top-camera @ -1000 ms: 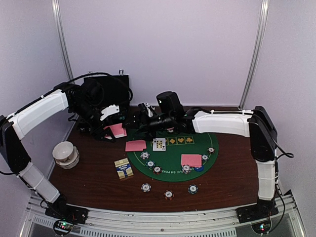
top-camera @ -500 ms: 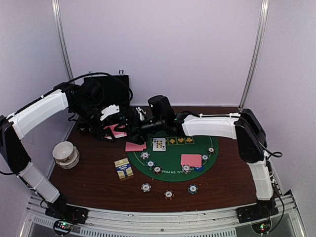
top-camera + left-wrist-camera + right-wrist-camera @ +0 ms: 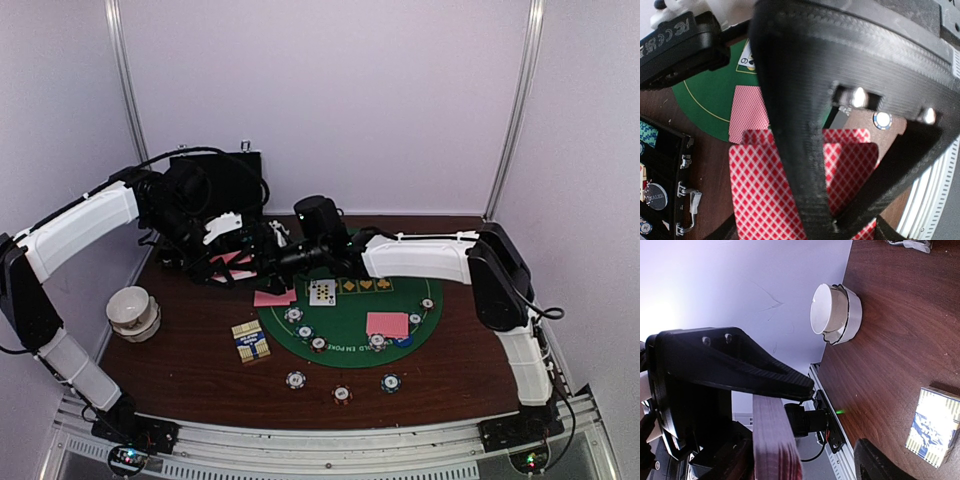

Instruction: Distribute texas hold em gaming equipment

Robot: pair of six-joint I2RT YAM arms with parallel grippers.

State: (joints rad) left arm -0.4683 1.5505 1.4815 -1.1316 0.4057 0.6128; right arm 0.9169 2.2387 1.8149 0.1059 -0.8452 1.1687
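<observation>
At the far left of the dark wooden table (image 3: 190,370), the left gripper (image 3: 226,262) is pressed together on a thick stack of pink-backed playing cards (image 3: 765,195). It holds this stack lifted above the wood, with the card edges turned toward the other arm; I judge this is to offer one card for taking. Just beside it, the right gripper (image 3: 264,250) reaches across with its jaws part open and the edge of the stack between them, closing on it. On the round green felt mat (image 3: 350,312) one face-down pink card (image 3: 387,324) lies at the right, another (image 3: 275,296) at the left edge, and a face-up card (image 3: 322,292) between them. Small round poker chips with white-striped edges (image 3: 296,379) sit around the mat, probably as player shares.
</observation>
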